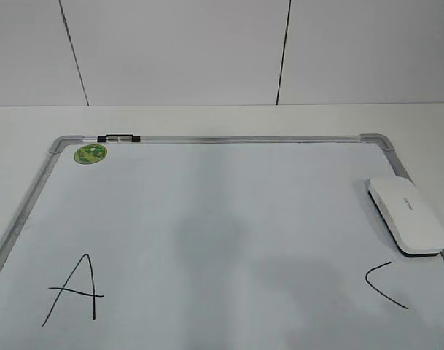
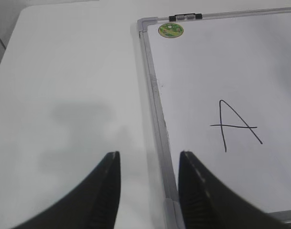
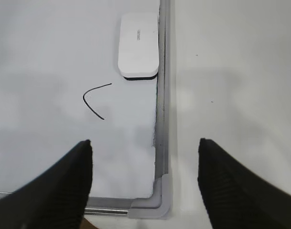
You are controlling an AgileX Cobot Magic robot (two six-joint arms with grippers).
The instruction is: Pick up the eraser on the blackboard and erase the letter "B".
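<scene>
The blackboard point(image 1: 207, 219) is a white board with a grey frame, lying flat. The eraser point(image 1: 406, 214) lies on its right side by the frame, above a black "C" point(image 1: 386, 284); it also shows in the right wrist view point(image 3: 139, 45). A black "A" point(image 1: 72, 288) is at the left, also in the left wrist view point(image 2: 233, 125). No letter "B" shows in any view. My left gripper point(image 2: 149, 160) is open and empty over the board's left frame. My right gripper point(image 3: 145, 148) is open and empty over the board's near right corner. Neither gripper shows in the exterior view.
A round green sticker point(image 1: 90, 153) sits at the board's far left corner, next to a black and silver clip point(image 1: 119, 138) on the top frame. The board lies on a white table point(image 2: 64, 95). A white panelled wall point(image 1: 207, 51) stands behind.
</scene>
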